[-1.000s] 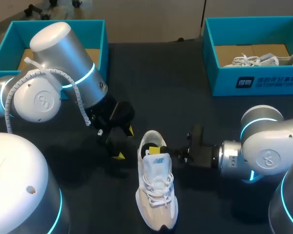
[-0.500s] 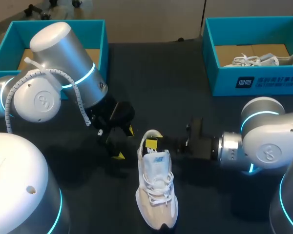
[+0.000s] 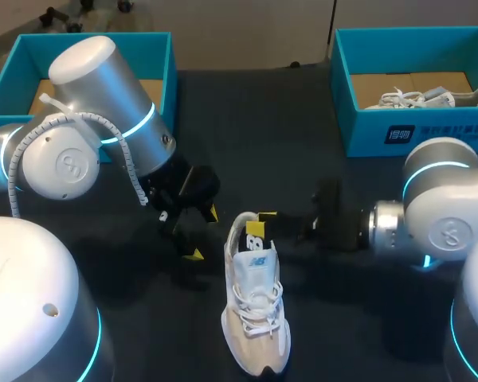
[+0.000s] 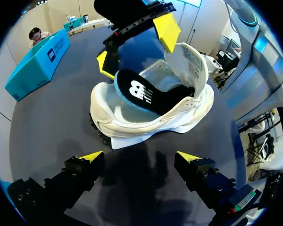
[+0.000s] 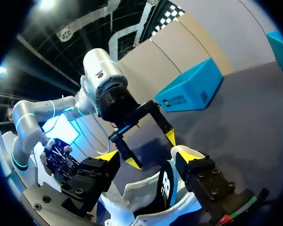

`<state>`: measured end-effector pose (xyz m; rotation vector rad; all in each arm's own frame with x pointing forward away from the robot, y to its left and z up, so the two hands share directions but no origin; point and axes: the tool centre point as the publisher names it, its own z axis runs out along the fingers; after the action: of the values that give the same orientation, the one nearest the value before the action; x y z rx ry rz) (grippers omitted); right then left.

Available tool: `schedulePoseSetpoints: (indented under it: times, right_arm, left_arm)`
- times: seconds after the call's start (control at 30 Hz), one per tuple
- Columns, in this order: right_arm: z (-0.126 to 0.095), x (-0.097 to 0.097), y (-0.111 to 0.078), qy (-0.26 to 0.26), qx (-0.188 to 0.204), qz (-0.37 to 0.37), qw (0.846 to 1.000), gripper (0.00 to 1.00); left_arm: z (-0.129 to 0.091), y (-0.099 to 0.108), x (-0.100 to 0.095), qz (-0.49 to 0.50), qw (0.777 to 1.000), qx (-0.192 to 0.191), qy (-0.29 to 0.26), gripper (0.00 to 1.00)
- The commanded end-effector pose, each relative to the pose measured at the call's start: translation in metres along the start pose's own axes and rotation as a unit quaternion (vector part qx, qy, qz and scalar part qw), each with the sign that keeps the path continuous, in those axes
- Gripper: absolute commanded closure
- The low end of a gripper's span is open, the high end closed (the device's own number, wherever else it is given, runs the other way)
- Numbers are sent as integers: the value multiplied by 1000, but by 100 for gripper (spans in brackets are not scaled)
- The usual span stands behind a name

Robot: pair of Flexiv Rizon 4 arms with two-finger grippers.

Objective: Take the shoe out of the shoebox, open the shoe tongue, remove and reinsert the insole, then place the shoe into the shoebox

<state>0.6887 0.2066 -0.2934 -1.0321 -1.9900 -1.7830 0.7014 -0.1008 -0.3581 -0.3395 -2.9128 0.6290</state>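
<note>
Head view: shoe [image 3: 256, 318] lies toe toward the robot, heel away; left gripper [image 3: 204, 234] and right gripper [image 3: 260, 224] both spread wide.

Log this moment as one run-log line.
step: remove insole | state: heel end raised out of white sneaker | right gripper: open, astride insole | left gripper: open, empty

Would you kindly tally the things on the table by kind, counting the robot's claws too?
Teal shoeboxes: 2, the left shoebox and the right shoebox
White shoes: 2, the loose shoe and the boxed shoe
Black insole: 1
Claws: 2, the left claw and the right claw
Total: 7
</note>
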Motion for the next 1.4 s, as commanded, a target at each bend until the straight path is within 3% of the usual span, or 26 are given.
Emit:
schedulePoseSetpoints:
  times: [0.03,0.33,0.5,0.53,1.03,1.1,1.2,1.4]
  right_arm:
    - [-21,12,16,-18,10,-5,1000,20]
    - [-28,14,35,-46,37,-33,998,15]
    - [-38,12,41,-67,61,-54,994,7]
    - [-41,13,43,-70,64,-59,994,0]
    - [-45,11,44,-77,56,-48,994,0]
    - [-45,5,47,-79,117,-41,989,0]
    - [-47,3,52,-74,169,-46,982,0]
    - [-55,-1,60,-44,231,-57,970,0]
  left_arm:
    - [0,0,1,0,1000,-1,-2,0]
    - [0,0,1,0,1000,-1,-2,0]
    - [0,0,1,0,1000,-1,-2,0]
    - [0,0,1,0,1000,-1,-2,0]
    - [-2,3,-2,-2,1000,-2,2,0]
    - [-8,8,-5,-2,1000,-6,7,0]
    - [-16,15,-8,-6,1000,-13,2,0]
    - [-29,30,-8,-17,1000,-25,-2,0]
